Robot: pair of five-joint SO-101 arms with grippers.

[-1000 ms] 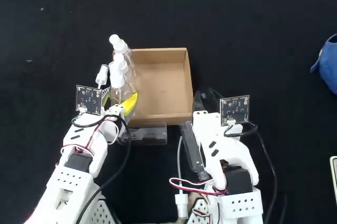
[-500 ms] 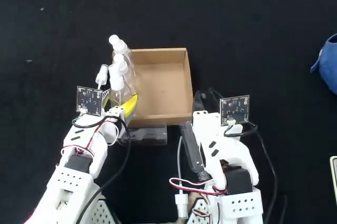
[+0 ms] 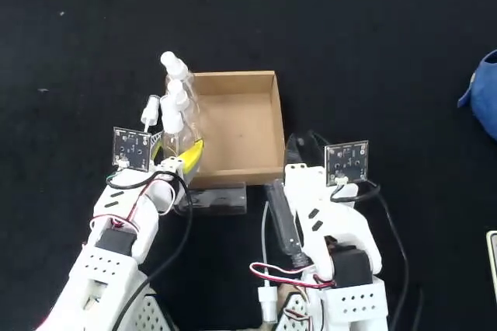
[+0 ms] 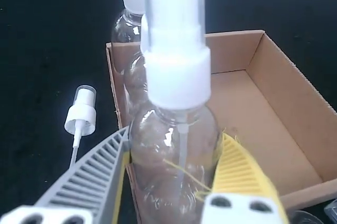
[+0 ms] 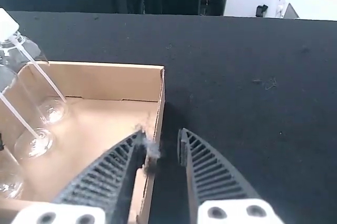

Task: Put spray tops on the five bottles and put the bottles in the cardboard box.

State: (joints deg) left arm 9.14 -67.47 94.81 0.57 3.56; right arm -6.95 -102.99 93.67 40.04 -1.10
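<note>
Left end effector (image 4: 174, 142) was clamped on a clear bottle (image 4: 171, 176), with the grey finger on one side of the body and the yellow finger on the other, both pressed to the plastic. The bottle stood upright with a white spray top (image 4: 176, 71) on its neck, dip tube visible inside. It sat at the near left corner of the cardboard box (image 3: 237, 125); I couldn't tell whether its base rested on the box floor.

Two more capped bottles (image 3: 177, 99) stood upright beyond it, in a row along the inside of the box's left wall. The box lay about mid-table.

A loose spray top (image 3: 149, 112) lay on the table just outside the box's left wall.

Right end effector (image 5: 160, 139) hung at the box's near right corner, fingers a narrow gap apart, nothing gripped. The top edge of the right wall ran into that gap.

A flat clear container (image 3: 213, 197) lay on the table against the box's near wall. A blue object (image 3: 485, 102) showed at the table's right edge.
</note>
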